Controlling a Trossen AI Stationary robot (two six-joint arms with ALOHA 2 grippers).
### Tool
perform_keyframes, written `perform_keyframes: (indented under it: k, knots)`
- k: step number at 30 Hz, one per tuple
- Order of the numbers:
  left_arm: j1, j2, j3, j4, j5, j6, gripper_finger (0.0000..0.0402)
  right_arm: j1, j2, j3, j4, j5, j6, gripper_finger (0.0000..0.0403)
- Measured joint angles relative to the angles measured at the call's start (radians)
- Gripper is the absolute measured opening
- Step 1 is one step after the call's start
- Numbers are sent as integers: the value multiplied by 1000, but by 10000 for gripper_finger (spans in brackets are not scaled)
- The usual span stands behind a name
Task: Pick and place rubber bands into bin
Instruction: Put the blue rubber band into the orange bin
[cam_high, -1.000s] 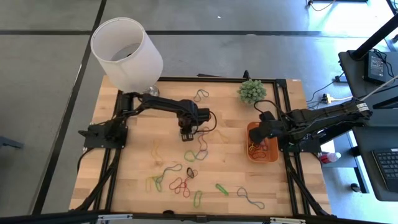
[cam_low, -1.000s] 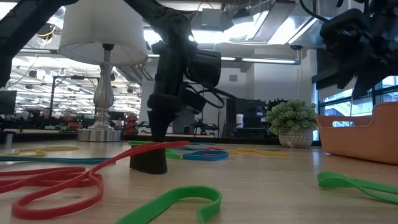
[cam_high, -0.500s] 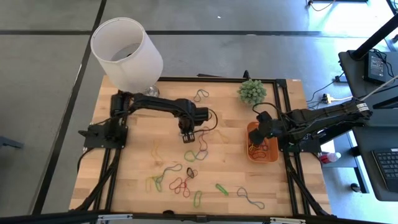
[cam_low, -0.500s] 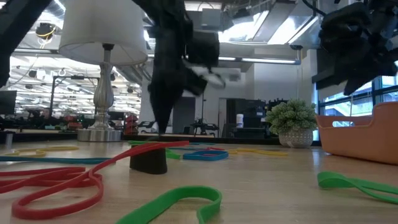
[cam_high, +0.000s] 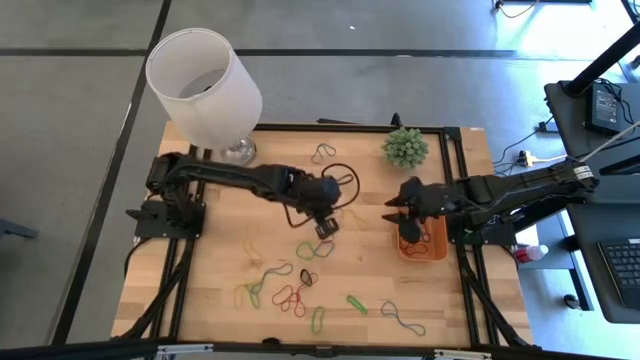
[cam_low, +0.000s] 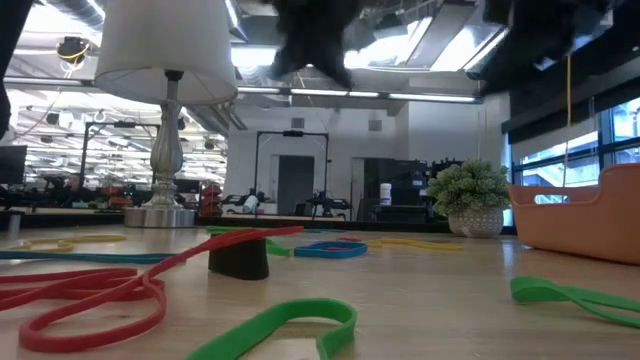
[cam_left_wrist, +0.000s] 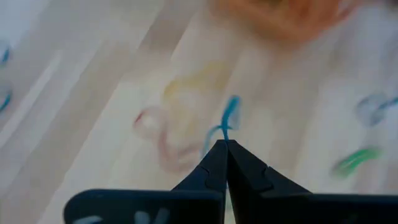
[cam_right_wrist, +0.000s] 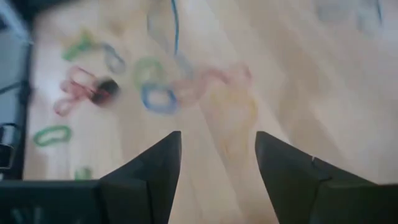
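Left gripper (cam_high: 326, 228): mid-table, fingers pressed together on a thin blue rubber band (cam_left_wrist: 227, 121) that hangs from the tips
Rubber bands (cam_high: 290, 287): scattered over the wooden table (cam_high: 220, 250), mostly toward the front edge
Right gripper (cam_high: 396, 208): fingers spread, at the bin's left edge
Bin (cam_high: 438, 247): orange, right side, some bands inside, just below the plant (cam_high: 405, 147)

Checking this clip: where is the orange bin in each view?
High view: bin on the table's right side, just below the plant.
Low view: at the right edge, right of the plant.
Left wrist view: orange blur ahead, beyond the blue rubber band pinched in the left gripper.
Right wrist view: not in it.
Landmark: the plant.
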Motion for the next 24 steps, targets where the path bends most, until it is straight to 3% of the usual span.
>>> perform_keyframes:
  k: [8,11,19,24]
  knots:
    - [-80,53,71,291,-134,-58,2,0,0,0,256,-57,-297,208]
    - [-95,80,100,345,-159,-58,2,1,4,0,264,-136,-310,208]
    - [-102,163,202,370,-177,-44,2,6,46,-1,263,-154,-310,206]
    - [-101,189,227,425,-180,-2,2,6,86,-1,228,-163,-301,150]
